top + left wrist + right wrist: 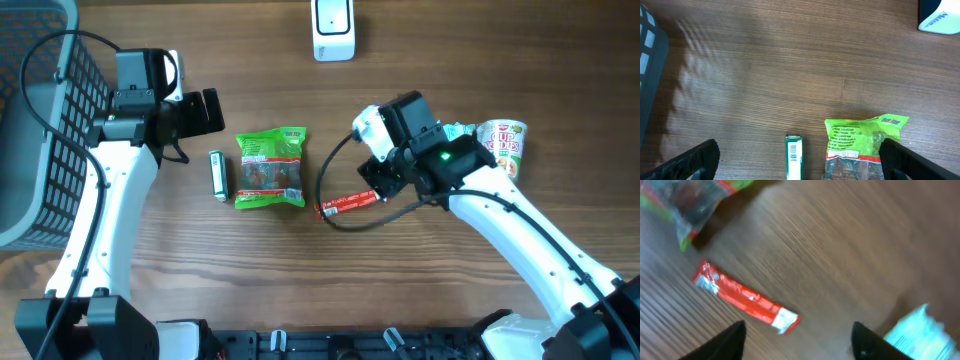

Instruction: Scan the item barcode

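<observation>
A red snack stick [349, 205] [745, 297] lies flat on the wood. My right gripper [381, 182] [800, 342] hovers well above its right end, open, with nothing between the jaws. The white barcode scanner [333, 28] [939, 18] stands at the table's far edge. My left gripper [205, 114] [800, 167] is wide open and empty. Below it lie a small green-and-white box [217, 175] [794, 156], barcode facing up, and a green snack bag [270, 168] [863, 142] [687, 200].
A grey wire basket [40, 120] [647, 75] stands at the left edge. A noodle cup [503, 147] lies on the right, beside a light blue packet [456, 131] [917, 330] close to my right arm.
</observation>
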You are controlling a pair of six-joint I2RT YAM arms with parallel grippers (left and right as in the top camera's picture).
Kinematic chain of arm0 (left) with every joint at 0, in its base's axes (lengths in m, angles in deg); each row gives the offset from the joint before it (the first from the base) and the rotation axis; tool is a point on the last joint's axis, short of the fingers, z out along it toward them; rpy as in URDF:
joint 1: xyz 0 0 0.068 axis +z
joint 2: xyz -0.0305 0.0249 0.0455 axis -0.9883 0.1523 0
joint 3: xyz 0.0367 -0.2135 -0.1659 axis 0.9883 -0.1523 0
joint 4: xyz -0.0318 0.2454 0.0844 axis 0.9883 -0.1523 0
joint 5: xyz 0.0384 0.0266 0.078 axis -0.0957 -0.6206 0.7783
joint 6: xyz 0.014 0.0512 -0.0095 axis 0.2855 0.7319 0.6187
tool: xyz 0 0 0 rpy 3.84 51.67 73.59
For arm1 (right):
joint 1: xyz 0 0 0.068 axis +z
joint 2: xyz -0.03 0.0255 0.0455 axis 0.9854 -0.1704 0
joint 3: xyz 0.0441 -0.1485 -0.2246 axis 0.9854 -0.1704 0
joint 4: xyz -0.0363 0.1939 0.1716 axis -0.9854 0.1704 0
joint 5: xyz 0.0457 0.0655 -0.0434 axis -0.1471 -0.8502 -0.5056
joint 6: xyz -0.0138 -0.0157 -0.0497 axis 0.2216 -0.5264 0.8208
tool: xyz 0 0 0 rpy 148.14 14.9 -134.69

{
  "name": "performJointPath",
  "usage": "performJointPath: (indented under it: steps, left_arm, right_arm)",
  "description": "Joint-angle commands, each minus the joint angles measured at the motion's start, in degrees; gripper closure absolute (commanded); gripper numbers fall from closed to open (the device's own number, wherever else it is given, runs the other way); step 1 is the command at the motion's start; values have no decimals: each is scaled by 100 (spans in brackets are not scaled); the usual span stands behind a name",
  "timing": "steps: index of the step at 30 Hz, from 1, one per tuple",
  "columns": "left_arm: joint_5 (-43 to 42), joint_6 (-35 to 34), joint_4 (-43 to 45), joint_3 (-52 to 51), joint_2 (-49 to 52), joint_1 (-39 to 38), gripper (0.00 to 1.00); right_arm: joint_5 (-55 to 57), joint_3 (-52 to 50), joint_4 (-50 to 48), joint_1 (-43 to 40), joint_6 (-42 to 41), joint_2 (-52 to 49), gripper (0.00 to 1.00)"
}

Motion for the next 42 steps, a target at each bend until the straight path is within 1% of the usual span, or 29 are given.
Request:
performJointPath:
  steps: [1,5,7,11,13,16,17,20,22,23,24,25,26,27,29,32,33,34,35,42]
  left_arm:
    - [55,9,15,17,11,4,0]
    - [55,9,13,15,11,4,0]
    - [55,9,13,17,11,4,0]
    - [55,7,13,17,11,4,0]
    - [55,7,13,15,11,4,0]
    - [55,9,13,17,11,4,0]
    - [55,9,13,17,11,4,0]
    - [55,9,13,17,11,4,0]
    - [55,9,13,17,11,4,0]
    - [55,9,15,17,11,4,0]
    - [55,9,13,17,11,4,0]
    - [55,9,13,17,11,4,0]
    - [55,9,15,15,11,4,0]
    - [55,9,15,15,11,4,0]
    - [55,7,13,15,11,4,0]
    - [55,9,13,17,11,4,0]
    - [55,9,13,15,11,4,0]
    - [55,9,13,17,11,4,0]
    - [55,9,13,15,11,4,0]
    - [55,9,13,17,11,4,0]
  right_arm:
    - [-369,-188,-85,9,2328,-125,40]
    - [-407,-284,-83,7,2553,-428,36]
    - [-404,-343,-90,7,2802,-704,36]
    - [-297,-352,-155,-70,2837,-1268,36]
    - [-297,-352,-181,-144,2839,-1508,38]
    - [-302,-352,-219,-297,2905,-1797,44]
    - [-302,-352,-212,-374,2903,-1921,51]
    - [-420,-356,-212,-457,2896,-2059,52]
    - [-782,-356,-227,-470,2900,-2090,52]
    - [-911,-356,-238,-470,2900,-2090,55]
    - [-1034,-356,-258,-470,2900,-2090,58]
    - [-1174,-361,-293,-470,2887,-2090,70]
    - [-1248,-365,-323,-470,2828,-2090,77]
    - [-1274,-367,-328,-472,2708,-2090,81]
    - [-1266,-382,-339,-470,2468,-2090,79]
    - [-1272,-382,-341,-470,2297,-2090,80]
    - [-1272,-385,-341,-470,2267,-2090,82]
    - [-1268,-385,-343,-470,2153,-2090,87]
    - [-1266,-385,-341,-470,2002,-2090,95]
    - [-1060,-374,-452,-706,763,-2085,96]
